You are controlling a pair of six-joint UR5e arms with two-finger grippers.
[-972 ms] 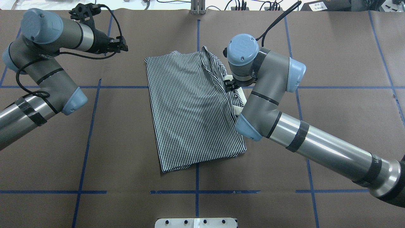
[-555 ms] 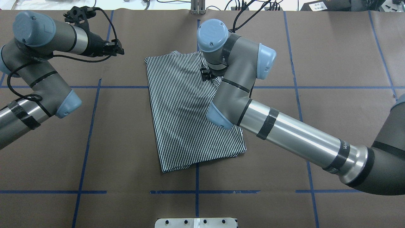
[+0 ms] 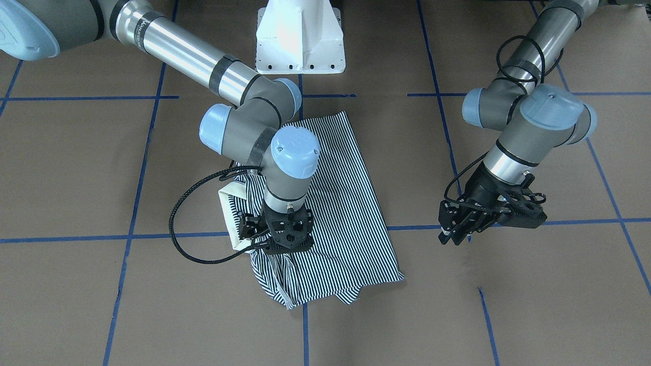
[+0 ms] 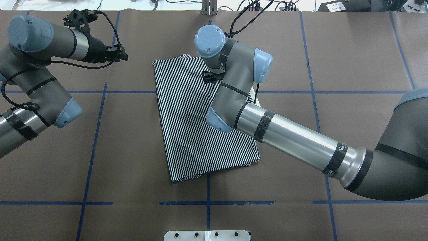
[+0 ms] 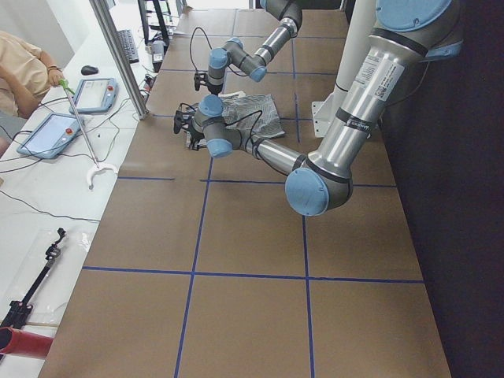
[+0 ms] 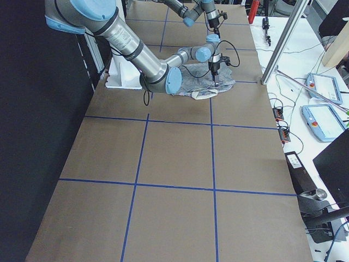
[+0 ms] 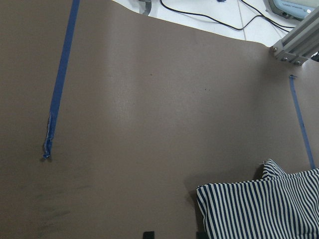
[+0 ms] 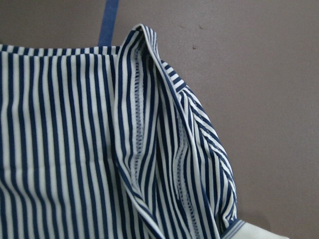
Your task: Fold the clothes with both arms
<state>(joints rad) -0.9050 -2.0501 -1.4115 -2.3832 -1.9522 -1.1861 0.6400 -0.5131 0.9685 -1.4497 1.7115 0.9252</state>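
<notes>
"Grey left arm [image 4: 43,85] first: status of the left gripper [image 4: 123,54]?" asks the trainee.

"Held off the cloth, over bare worktop [image 4: 100,150] near the far left corner of the polo shirt [image 4: 187,127]. Its fingers stand apart, with nothing between them," says the technician.

"Location of the shirt?"

"Centre of the worktop, folded lengthwise into a narrow panel, plain end toward the robot. The cream collar [image 3: 229,218] shows at the far right edge, with loose fabric bunched beside it."

"Right gripper [image 4: 208,77]?"

"Pointing down at the far end of the shirt, about mid-width. I cannot tell whether its fingers are apart or clamped on cloth; the wrist body hides them."

"Step in hand?"

"Probably drawing in the collar end of the lengthwise fold. Next: lay the bunched edge flat, clear the cloth, then bring both arms to one end for the crosswise fold."

"Change over the last second?"

"The right gripper has travelled leftward from the collar edge to mid-width. The left arm has backed off slightly. The near end has not shifted."
</notes>
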